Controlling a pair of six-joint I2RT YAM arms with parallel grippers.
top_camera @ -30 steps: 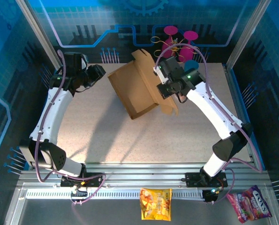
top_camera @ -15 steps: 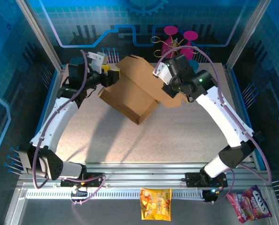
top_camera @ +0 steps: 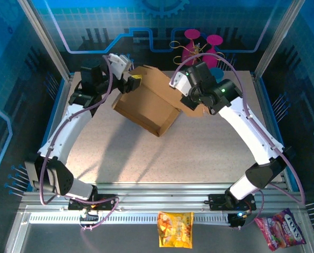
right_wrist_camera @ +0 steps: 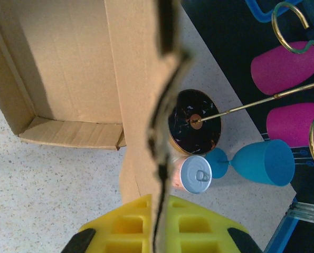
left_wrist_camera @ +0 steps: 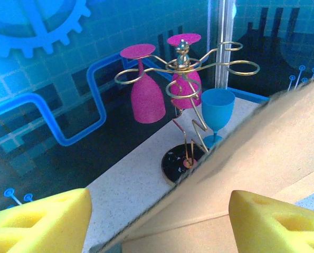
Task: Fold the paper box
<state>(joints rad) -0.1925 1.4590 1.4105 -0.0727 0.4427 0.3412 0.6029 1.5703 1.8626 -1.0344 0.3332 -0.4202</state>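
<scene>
From above, the paper box [top_camera: 146, 105] sits tipped at the back of the surface [top_camera: 146, 158]. In the left wrist view, the left gripper [left_wrist_camera: 157, 221] is wide open beside its wall. In the right wrist view, the right gripper [right_wrist_camera: 157, 226] squeezes a thin flap. The cardboard looks light and bendy, so grab it near the folds.

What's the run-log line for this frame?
task: fold paper box | box: partly folded, tilted over table | right jaws: shut on flap | left jaws: open at box's far-left corner, no grip
</scene>
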